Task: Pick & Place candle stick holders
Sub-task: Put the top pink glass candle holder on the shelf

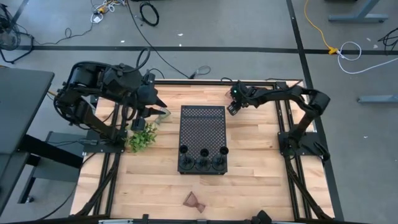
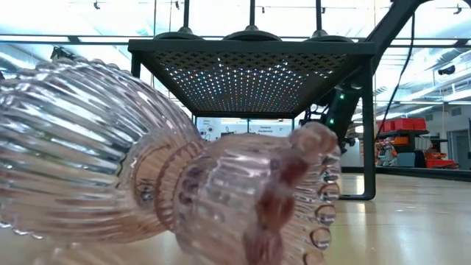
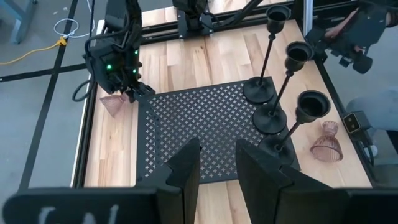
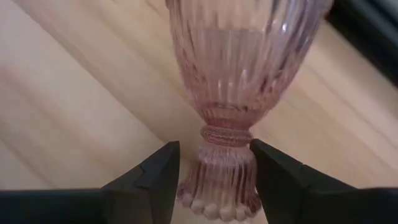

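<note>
Three black candle stick holders [image 1: 203,154] stand by their disc bases on the near end of the black perforated tray [image 1: 202,124]; they also show in the left wrist view [image 3: 273,93]. One pink glass cup [image 1: 194,202] lies on its side near the table's front edge and fills the low view [image 2: 147,177]. My right gripper [image 4: 215,180], at the tray's far right corner [image 1: 234,107], is part open around a second pink glass cup [image 3: 112,103]. My left gripper [image 3: 217,168] is open and empty beside the tray's left edge [image 1: 151,107]. My right gripper has the pink cup's ribbed foot [image 4: 217,177], just below its narrow waist, between its two fingers. The fingers lie along the cup, one on each side, and the wide bowl [image 4: 242,56] points away from the wrist. The cup lies on its side, low over the wood.
A green leafy sprig [image 1: 143,137] lies on the table left of the tray, under my left arm. The tray stands on short legs [image 2: 368,147]. Bare wood lies near and right of the tray. Black frame rails [image 1: 292,180] run along the table's sides.
</note>
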Available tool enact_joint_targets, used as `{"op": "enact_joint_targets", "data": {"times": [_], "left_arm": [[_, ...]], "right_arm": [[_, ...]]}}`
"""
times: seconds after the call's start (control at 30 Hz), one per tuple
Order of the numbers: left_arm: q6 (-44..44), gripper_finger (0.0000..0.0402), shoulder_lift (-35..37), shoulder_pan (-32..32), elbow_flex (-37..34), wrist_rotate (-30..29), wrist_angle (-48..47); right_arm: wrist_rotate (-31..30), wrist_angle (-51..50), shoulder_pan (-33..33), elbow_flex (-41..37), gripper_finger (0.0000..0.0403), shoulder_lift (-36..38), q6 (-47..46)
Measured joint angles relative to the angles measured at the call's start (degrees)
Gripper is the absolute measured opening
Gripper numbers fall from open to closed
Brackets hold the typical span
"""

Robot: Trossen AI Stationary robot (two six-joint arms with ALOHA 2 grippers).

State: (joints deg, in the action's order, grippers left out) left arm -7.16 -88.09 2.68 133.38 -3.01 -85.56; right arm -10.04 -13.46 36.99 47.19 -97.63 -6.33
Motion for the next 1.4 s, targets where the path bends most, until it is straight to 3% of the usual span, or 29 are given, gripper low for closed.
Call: {"op": "enact_joint_targets", "data": {"times": [0.3,0.77,1.4], "left_arm": [[-0.5,0.0107,-0.2,0.0,0.0,-0.4,-0.1],[-1.0,0.0107,-0.1,0.0,0.0,-0.4,-0.1],[-1.0,0.0107,-0.1,0.0,0.0,-0.4,-0.1]], "right_arm": [[2.5,-0.5,2.0,0.5,0.015,-0.9,0.9],[2.1,-3.9,1.9,0.4,0.0148,0.4,-0.4],[2.1,-19.9,-1.7,0.3,0.0133,19.0,-3.7]]}}
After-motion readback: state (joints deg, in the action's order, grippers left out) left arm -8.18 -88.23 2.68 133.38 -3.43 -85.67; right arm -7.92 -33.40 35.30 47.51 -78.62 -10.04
